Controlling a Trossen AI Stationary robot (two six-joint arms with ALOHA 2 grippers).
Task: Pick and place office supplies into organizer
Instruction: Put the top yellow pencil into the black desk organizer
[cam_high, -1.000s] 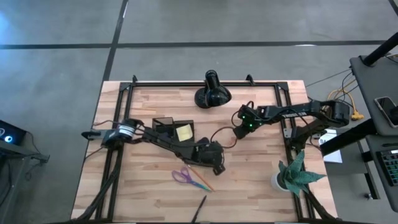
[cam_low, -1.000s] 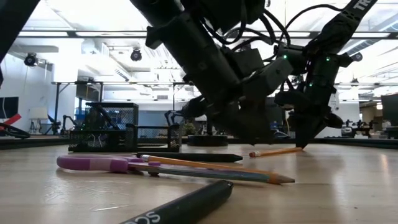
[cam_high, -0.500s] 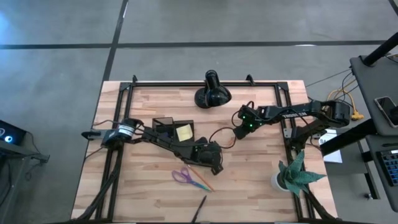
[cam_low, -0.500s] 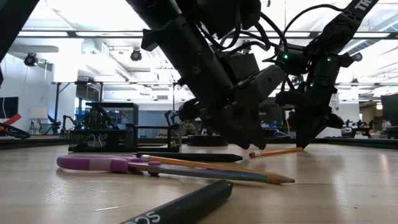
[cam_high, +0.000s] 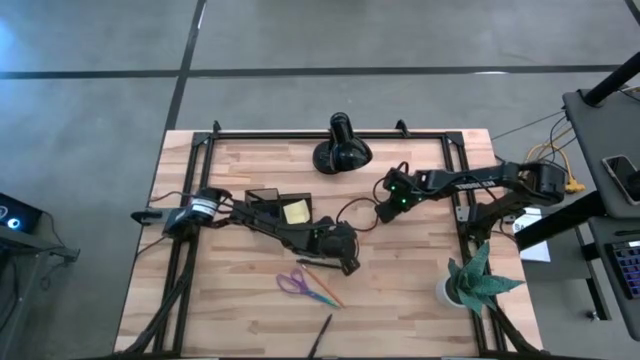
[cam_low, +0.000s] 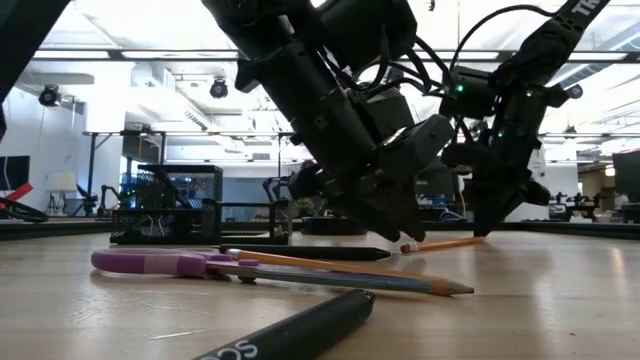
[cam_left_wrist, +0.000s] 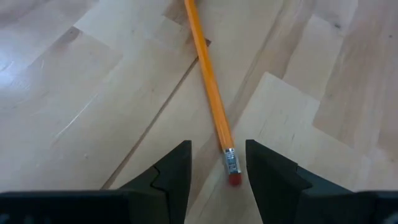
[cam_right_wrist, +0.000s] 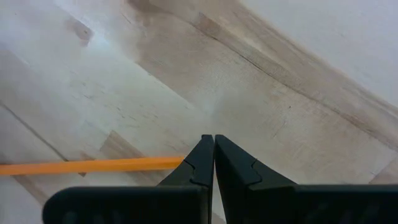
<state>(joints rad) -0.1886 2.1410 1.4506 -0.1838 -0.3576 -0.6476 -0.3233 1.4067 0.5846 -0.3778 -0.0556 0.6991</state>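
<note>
Left wrist view has the clearest look: the left hand (cam_left_wrist: 217, 171) sits low over the wooden surface (cam_left_wrist: 93, 93) with its two fingers (cam_left_wrist: 174, 168) partly spread, and the eraser end of an orange pencil (cam_left_wrist: 211, 99) lies right between the tips. Nothing looks gripped; the pencil is flat on the wood.

From the high view, that left hand (cam_high: 343, 255) is mid-surface, just beside the purple-handled scissors (cam_high: 293, 282) and a second pencil (cam_high: 325, 294) lying across them. A black pen (cam_high: 320, 334) is near the front edge. The organizer (cam_high: 268, 204) is back along the left arm, with the yellow sticky-note pad (cam_high: 296, 212) at its right side, probably inside a compartment, hard to say from above.

The right hand (cam_right_wrist: 213, 152) is pinched fully closed on nothing, hovering with the pencil's other end just beside its tips. On the high view it's at (cam_high: 385, 212), below the black dome lamp (cam_high: 342, 150). A potted plant (cam_high: 470, 280) stands at the right.
</note>
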